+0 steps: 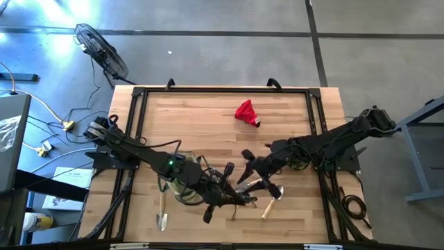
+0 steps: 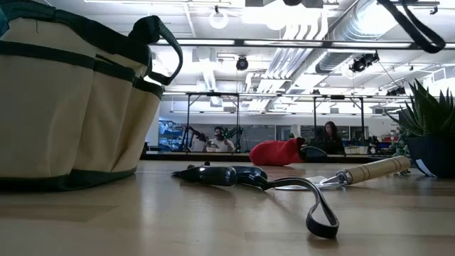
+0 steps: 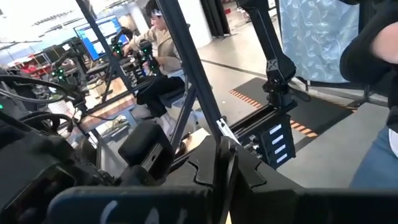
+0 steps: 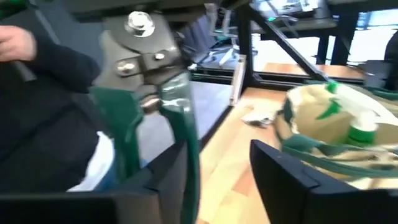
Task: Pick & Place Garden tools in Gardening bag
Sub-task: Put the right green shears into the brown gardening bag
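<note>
Green-handled pruners [image 4: 149, 81] hang in the air between my two grippers, above the near middle of the table. My left gripper [image 1: 232, 189] is shut at their metal head. My right gripper [image 4: 217, 180] stands open around the green handles. The tan gardening bag [image 1: 182, 182] stands on its base under my left arm, with a bright green item [image 4: 360, 130] in it. Dark-handled pruners [image 2: 227, 174], a wooden-handled trowel [image 2: 370, 171] and a second trowel [image 1: 162, 212] lie flat on the table. The red cloth [image 1: 246, 112] lies far back. My left gripper is shut on the green-handled pruners at their head end [image 4: 140, 25], above the pivot bolt; its own dark body hides the place of contact. The pruners are clear of the table, handles trailing toward my right gripper. My right gripper is open; one green handle [image 4: 186, 143] lies along one finger's inner side, and I cannot tell whether they touch.
A potted plant [image 2: 426, 121] stands at the right in the low view. The table has a black frame [image 1: 139, 111] around it. People sit at desks [image 3: 155, 43] beyond the table, and a dark sleeve [image 4: 43, 74] shows close by.
</note>
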You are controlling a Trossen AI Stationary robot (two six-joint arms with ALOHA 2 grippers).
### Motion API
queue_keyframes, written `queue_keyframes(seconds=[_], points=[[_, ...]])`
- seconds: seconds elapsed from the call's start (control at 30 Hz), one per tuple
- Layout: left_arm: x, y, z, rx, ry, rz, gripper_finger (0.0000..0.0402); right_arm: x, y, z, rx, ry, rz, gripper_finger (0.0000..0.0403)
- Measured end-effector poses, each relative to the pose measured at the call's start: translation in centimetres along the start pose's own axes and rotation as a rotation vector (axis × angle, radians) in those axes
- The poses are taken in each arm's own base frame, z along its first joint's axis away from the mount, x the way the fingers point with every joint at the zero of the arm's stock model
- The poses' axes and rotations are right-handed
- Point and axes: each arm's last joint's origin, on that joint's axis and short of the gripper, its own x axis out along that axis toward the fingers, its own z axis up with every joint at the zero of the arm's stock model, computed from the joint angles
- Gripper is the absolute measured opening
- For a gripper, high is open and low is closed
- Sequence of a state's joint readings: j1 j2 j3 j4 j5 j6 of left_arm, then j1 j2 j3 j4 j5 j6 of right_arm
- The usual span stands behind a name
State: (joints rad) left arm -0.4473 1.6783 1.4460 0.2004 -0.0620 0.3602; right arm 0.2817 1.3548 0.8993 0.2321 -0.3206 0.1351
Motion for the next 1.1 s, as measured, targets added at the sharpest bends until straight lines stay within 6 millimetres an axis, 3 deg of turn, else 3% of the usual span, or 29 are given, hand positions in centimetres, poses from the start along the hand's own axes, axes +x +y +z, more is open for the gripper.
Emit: queue_keyframes(seconds=[0.13, 0.27, 0.63, 0.9, 1.1], points=[[-0.2, -0.7, 0.2, -0.008, 0.025, 0.029, 0.0003, -0.3, -0.3, -0.3, 0.005, 0.036, -0.106, 0.0212], [-1.3, -1.5, 1.2, -0.067, 0.088, 0.132, 0.0002, -0.6, -0.9, -1.0, 0.027, 0.102, -0.249, 0.0232], [-5.9, -4.2, 3.2, -0.124, 0.311, 0.418, 0.0002, -0.8, -1.1, -1.5, 0.035, 0.149, -0.325, 0.0231], [-9.4, -4.4, 4.4, -0.164, 0.364, 0.703, 0.0002, -0.8, -1.1, -1.7, 0.04, 0.175, -0.324, 0.0231], [-13.4, -3.5, 3.3, -0.207, 0.488, 0.78, 0.0002, -0.9, -1.1, -1.9, 0.044, 0.195, -0.327, 0.0231]])
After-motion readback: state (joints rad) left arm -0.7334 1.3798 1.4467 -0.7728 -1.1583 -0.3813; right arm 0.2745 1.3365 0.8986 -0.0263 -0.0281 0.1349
